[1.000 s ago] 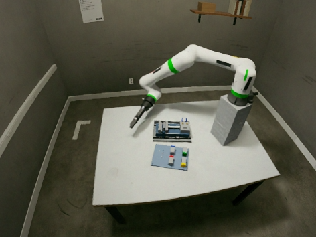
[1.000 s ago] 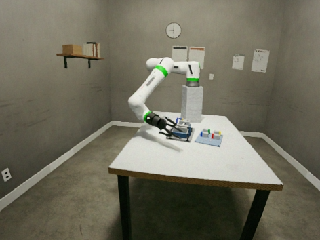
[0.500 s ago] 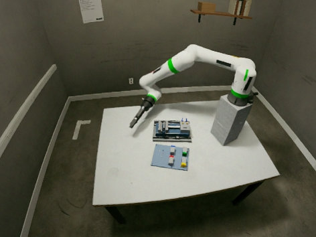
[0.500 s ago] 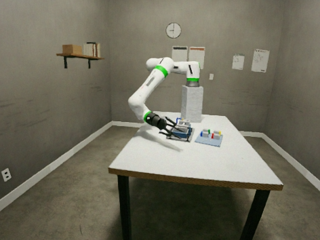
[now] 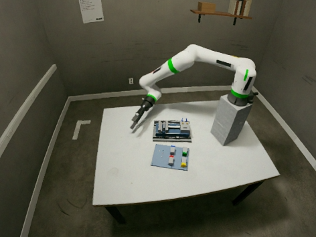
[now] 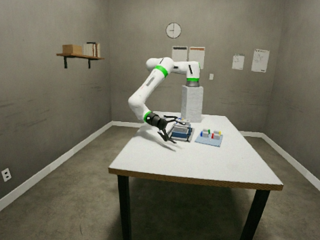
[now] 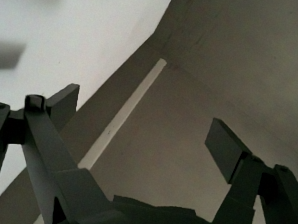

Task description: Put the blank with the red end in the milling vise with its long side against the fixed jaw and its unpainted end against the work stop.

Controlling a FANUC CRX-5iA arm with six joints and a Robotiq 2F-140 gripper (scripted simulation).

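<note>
I am working in a bare test cell: grey walls, dull floor, white skirting. A white table (image 5: 134, 181) carries a milling vise (image 5: 172, 130) just beside the hand (image 5: 134, 124), with a fixture plate (image 5: 160, 160) near it. Behind, the wall holds a clock (image 6: 173, 30), posted sheets (image 6: 260, 60) and a shelf (image 6: 79, 56).

The arm (image 5: 201, 55) is smooth white with bright green rings at its joints and dark panels along its links. Its black gripper (image 6: 168, 129) has slim, angular fingers ending in flat pads.
</note>
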